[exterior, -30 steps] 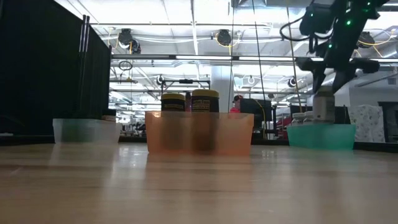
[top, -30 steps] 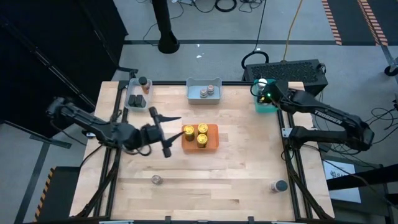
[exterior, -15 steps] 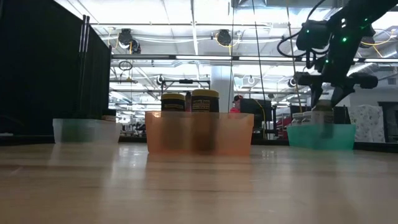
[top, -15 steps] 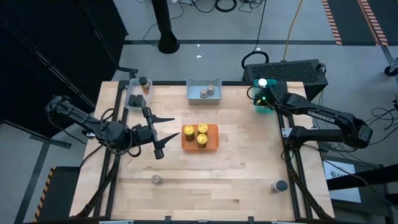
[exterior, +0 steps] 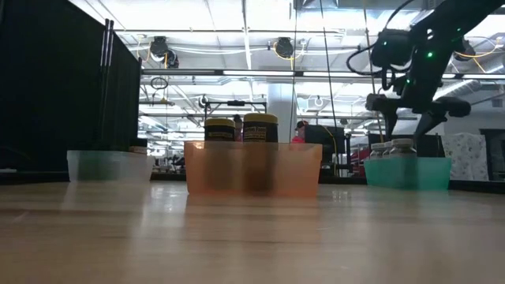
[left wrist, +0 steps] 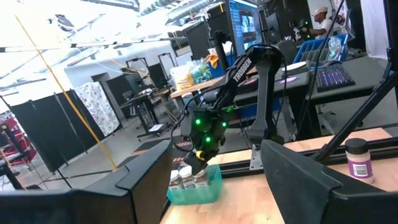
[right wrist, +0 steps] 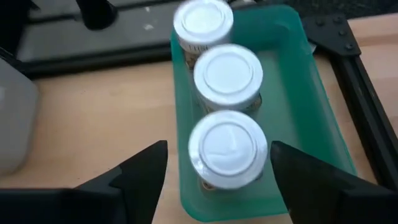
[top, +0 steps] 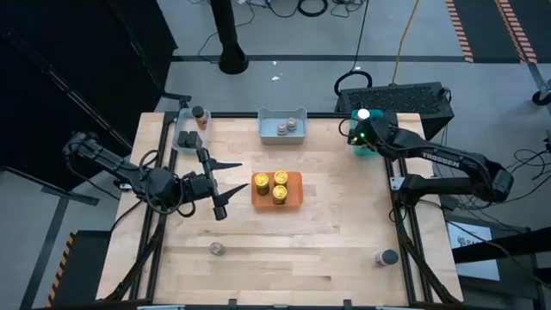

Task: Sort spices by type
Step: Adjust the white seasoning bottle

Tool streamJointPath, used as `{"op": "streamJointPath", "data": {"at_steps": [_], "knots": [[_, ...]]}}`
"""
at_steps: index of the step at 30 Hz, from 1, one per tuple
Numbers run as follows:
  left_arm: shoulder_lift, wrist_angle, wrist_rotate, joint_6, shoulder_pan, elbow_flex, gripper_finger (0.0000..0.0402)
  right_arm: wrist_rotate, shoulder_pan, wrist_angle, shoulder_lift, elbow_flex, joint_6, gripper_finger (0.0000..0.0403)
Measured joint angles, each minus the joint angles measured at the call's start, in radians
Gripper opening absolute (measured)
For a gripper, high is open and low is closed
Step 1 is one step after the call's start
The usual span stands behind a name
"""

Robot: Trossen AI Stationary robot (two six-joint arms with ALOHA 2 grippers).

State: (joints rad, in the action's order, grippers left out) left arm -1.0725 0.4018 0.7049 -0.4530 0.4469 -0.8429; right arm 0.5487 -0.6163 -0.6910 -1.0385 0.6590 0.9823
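— While scanning from the left: left gripper [top: 225, 185] hovering over bare table [top: 327, 241], fingers spread, holding nothing. Clear tray [top: 182, 129] behind it with dark-lidded jars [top: 199, 113].
— And mid-table?
— Three yellow-lidded jars [top: 275, 186] in the orange tray [top: 295, 197]; grey-lidded jars [top: 287, 127] in the blue-grey tray [top: 267, 131] behind. Two loose jars near the front edge: one left [top: 217, 249], one right [top: 387, 257].
— Far right?
— Right gripper [right wrist: 217, 163] above the teal tray [right wrist: 311, 93], fingers apart, gripping nothing. Three white-lidded jars [right wrist: 227, 76] standing in a row inside.
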Motion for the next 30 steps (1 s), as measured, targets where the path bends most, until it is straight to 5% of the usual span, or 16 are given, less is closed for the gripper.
{"op": "streamJointPath", "data": {"at_steps": [9,17,23,30], "knots": [[-0.001,-0.026,0.000,-0.001,0.000,0.000,0.0251,-0.005,-0.032,0.146,0.107,0.007,-0.109,0.0198],[-0.001,-0.027,0.000,-0.007,0.000,0.000,0.0251,-0.100,-0.144,0.130,-0.005,0.136,-0.315,0.0015],[-0.001,-0.044,0.000,0.000,0.000,-0.001,0.0251,-0.112,-0.214,-0.077,-0.150,0.219,-0.325,0.0004],[-0.001,-0.049,0.000,0.000,0.000,-0.001,0.0251,-0.109,-0.222,-0.068,-0.223,0.221,-0.350,0.0001]]}}
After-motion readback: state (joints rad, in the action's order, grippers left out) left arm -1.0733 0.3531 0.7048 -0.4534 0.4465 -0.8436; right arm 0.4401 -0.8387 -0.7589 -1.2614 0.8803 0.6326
